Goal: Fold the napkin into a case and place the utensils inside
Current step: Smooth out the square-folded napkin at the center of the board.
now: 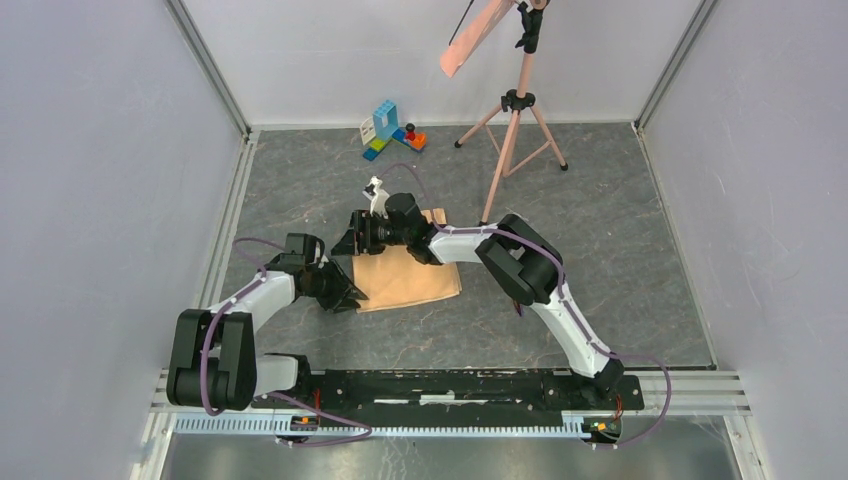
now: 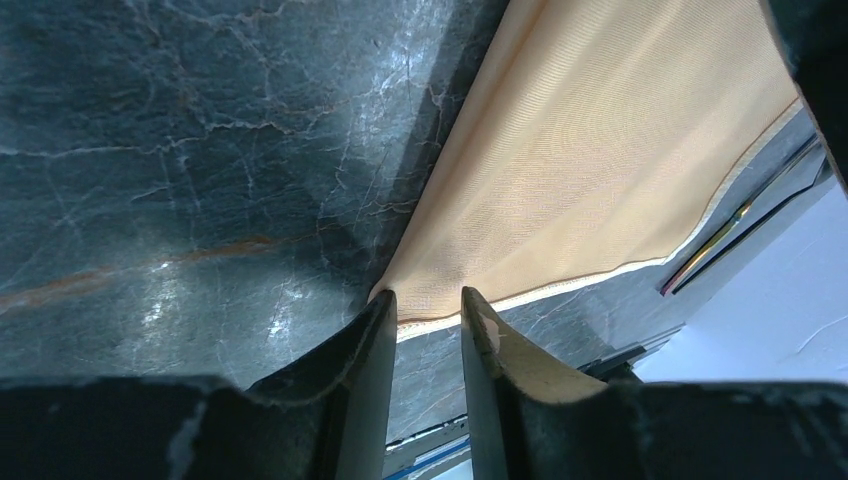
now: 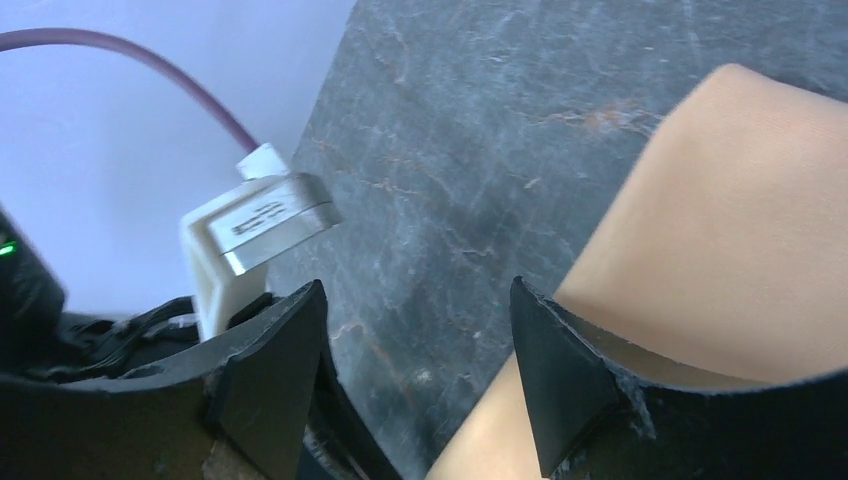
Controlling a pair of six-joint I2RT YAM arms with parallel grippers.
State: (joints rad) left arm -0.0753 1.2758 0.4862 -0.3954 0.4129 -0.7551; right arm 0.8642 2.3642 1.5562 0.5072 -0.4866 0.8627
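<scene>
Honestly, this is pretty early going. The napkin (image 1: 410, 280) is a broad sheet lying flat on the bench (image 1: 620, 230), nowhere near a narrow case. It might already have one fold in it, since the edge by the right fingers looks rounded rather than hemmed, but the right wrist view is too close for me to say for sure.

The left gripper (image 2: 428, 295) has its fingers a little apart. A hemmed corner of the napkin sits right at the tips, poking into the gap between them. They aren't pinching it: you can see daylight between the two fingers and the cloth lies slack. The rest of the sheet fans out ahead of those fingers.

The right gripper (image 3: 415, 290) is spread wide, with bare bench between its fingers. The napkin's edge runs under the one finger on the cloth side, and the other finger hangs over plain bench. Nothing is held there either.

The utensils (image 2: 700, 258) seem to be those thin slivers past the napkin's far edge, well ahead of the left fingers, one showing a bit of colour and one dark. They're definitely not tucked into anything.

So my read is that both hands are lined up on one side of the cloth for a fold. All the folding down to a case, plus loading the cutlery, is left to do.
</scene>
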